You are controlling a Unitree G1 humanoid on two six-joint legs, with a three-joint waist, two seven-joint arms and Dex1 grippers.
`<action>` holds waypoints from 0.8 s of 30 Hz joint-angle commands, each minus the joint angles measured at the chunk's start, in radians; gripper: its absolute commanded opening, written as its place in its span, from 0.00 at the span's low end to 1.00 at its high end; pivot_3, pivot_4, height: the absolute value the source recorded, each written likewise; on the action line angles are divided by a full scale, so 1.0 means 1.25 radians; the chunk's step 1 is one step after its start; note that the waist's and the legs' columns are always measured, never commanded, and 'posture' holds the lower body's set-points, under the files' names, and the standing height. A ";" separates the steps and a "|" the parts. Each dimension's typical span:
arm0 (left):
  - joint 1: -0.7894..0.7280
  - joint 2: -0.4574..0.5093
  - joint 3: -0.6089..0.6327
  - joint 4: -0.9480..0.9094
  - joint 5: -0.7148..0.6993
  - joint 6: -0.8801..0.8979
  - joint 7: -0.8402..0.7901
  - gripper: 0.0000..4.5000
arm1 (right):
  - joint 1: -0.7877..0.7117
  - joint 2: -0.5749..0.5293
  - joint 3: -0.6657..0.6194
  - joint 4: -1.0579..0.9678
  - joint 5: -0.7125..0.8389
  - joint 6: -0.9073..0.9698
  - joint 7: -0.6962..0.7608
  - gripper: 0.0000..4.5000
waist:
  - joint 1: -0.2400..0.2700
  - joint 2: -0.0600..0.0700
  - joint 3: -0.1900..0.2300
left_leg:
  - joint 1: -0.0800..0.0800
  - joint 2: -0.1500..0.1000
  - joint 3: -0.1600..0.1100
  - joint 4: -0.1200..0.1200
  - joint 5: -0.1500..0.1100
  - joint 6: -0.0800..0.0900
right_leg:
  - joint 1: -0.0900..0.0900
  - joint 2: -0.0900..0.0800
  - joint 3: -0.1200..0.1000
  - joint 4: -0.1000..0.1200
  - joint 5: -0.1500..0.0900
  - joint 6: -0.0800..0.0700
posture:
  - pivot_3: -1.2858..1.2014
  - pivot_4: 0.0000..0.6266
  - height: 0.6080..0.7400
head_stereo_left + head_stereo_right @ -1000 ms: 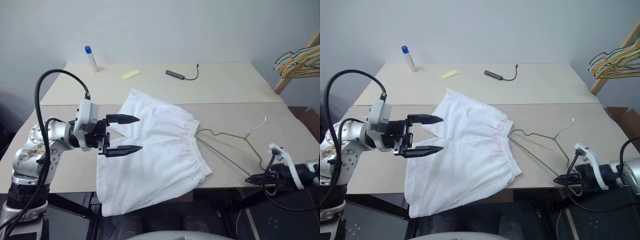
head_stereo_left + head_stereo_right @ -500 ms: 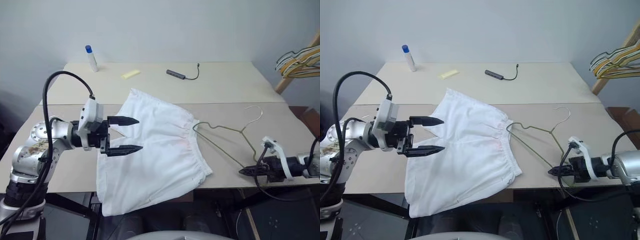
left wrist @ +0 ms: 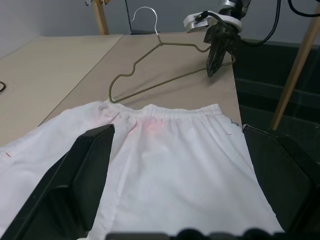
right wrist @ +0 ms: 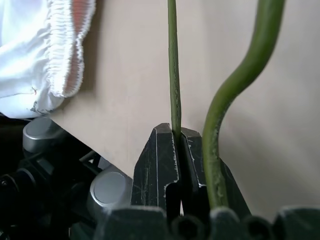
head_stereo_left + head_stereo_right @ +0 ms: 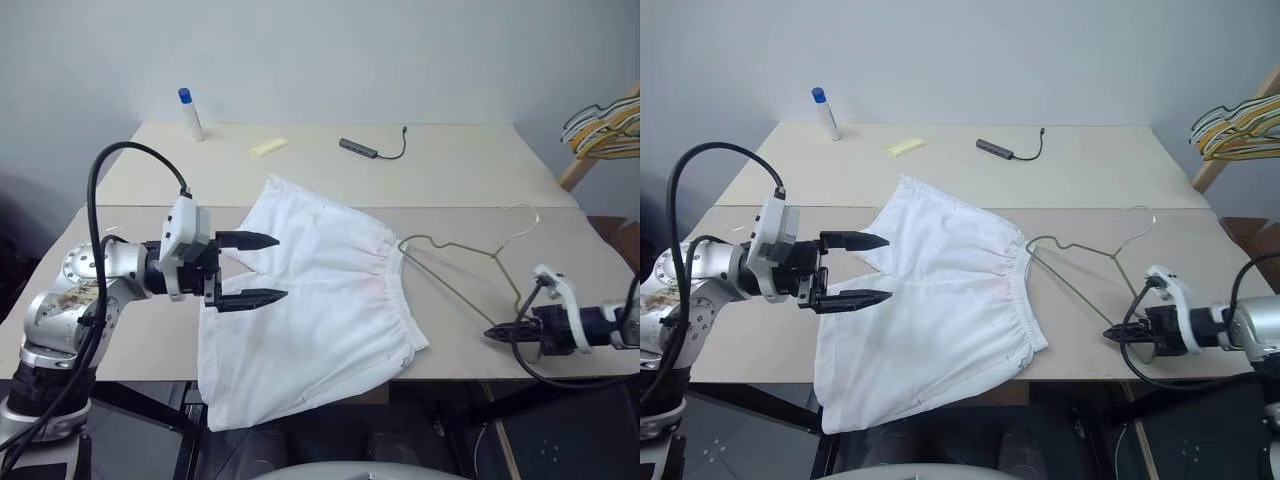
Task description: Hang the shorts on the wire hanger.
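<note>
The white shorts (image 5: 320, 290) lie flat mid-table, one leg hanging over the front edge, the gathered waistband (image 3: 175, 110) facing the wire hanger (image 5: 492, 256). The thin hanger rests on the table to the right, its near corner almost touching the waistband. My right gripper (image 5: 488, 334) is at the table's front right edge, shut on the hanger's long lower wire (image 4: 172, 65). My left gripper (image 5: 282, 267) hovers open well above the shorts' legs, pointing right, with nothing between its fingers (image 3: 85, 175).
At the far side of the table stand a white bottle with a blue cap (image 5: 190, 113), a yellow scrap (image 5: 266, 147) and a dark adapter with its cable (image 5: 365, 149). A bunch of yellow and white hangers (image 5: 605, 125) hangs beyond the right edge.
My right gripper has edged forward from the table's front edge, carrying the hanger with it. The left gripper stayed open in place. The camera view shifted slightly.
</note>
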 commanded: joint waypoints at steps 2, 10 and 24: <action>0.000 0.009 0.018 -0.021 -0.009 -0.001 0.004 0.99 | 0.036 -0.023 -0.039 -0.033 0.017 0.004 0.012 0.00 | 0.000 0.000 0.000 | 0.000 0.000 0.000 0.000 0.000 0.000 | 0.000 0.000 0.000 0.000 0.000 0.000 | 0.54 0.03 1.00; -0.015 0.003 0.008 -0.010 -0.005 -0.006 0.000 0.99 | 0.029 0.008 -0.040 -0.061 0.033 0.018 -0.004 0.00 | -0.006 0.000 0.000 | 0.001 0.000 0.000 0.000 0.000 0.000 | 0.000 0.000 0.000 0.000 0.000 0.000 | 0.54 0.01 1.00; 0.011 0.007 0.022 -0.028 -0.006 -0.009 0.008 0.99 | -0.005 0.012 0.000 -0.116 0.038 0.022 0.039 0.00 | -0.002 0.000 0.000 | 0.000 0.000 0.000 0.000 0.000 0.000 | 0.000 0.000 0.000 0.000 0.000 0.000 | 0.55 0.00 1.00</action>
